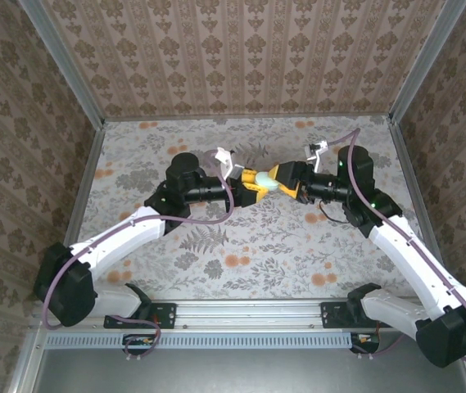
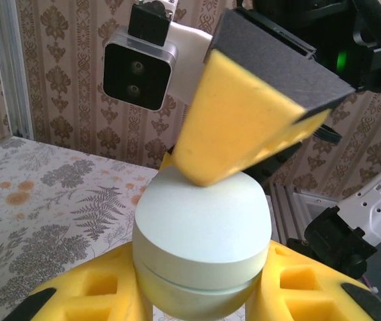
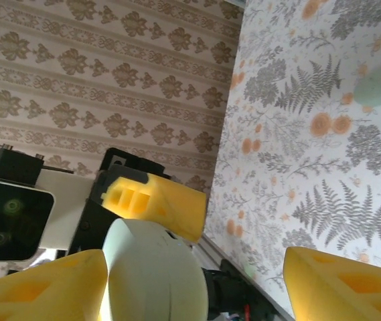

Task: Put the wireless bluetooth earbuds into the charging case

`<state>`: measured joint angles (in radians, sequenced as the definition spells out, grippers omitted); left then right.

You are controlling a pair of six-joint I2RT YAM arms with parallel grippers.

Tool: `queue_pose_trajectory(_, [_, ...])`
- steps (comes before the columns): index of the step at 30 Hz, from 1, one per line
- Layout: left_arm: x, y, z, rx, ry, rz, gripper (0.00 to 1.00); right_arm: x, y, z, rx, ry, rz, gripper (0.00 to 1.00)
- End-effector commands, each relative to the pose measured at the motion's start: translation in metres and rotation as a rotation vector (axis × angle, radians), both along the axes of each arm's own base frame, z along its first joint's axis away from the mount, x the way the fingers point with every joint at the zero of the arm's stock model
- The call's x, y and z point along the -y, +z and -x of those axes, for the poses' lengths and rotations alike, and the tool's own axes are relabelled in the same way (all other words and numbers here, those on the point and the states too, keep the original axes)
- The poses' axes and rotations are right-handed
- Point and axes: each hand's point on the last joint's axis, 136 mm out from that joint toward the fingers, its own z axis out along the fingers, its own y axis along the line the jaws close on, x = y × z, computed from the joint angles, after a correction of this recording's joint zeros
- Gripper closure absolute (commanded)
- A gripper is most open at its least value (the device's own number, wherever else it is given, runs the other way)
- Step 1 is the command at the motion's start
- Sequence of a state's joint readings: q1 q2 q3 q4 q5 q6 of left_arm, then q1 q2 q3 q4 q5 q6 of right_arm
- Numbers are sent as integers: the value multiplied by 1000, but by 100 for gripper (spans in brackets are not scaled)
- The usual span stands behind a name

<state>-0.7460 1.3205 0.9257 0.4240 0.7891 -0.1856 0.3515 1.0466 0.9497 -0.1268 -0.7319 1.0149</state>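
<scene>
Bright, even light; soft close-up blur

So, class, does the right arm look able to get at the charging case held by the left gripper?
Probably yes. The left gripper clamps the charging case low down, leaving its upper half bare. The right gripper is open, with one finger against the case's top and that top between its jaws.

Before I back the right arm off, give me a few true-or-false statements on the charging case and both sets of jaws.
1. The left gripper has its jaws shut on the charging case. True.
2. The right gripper is clamped on the case. False: its jaws stand wide apart, with one finger resting on the case's top.
3. The case lid stands open. False: it looks closed, with only a seam showing.
4. Both grippers meet over the table. True.
</scene>
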Motion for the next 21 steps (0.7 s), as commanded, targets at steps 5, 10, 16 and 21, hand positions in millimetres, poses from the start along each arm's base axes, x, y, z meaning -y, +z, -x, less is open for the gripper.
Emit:
queue_pose_trajectory(5, [3, 16, -2, 7, 10, 39, 76, -16, 21, 1, 12, 35, -118, 52])
queue_pose_trajectory(10, [0, 7, -1, 1, 26, 9, 65, -18, 21, -3, 4, 28, -128, 70])
queue_pose_trajectory(16, [-11, -5, -3, 17, 93, -69, 25, -15, 12, -13, -27, -15, -100, 74])
queue_pose_trajectory(21, [-36, -24, -12, 21, 215, -155, 0, -8, -23, -21, -82, -58, 47, 75])
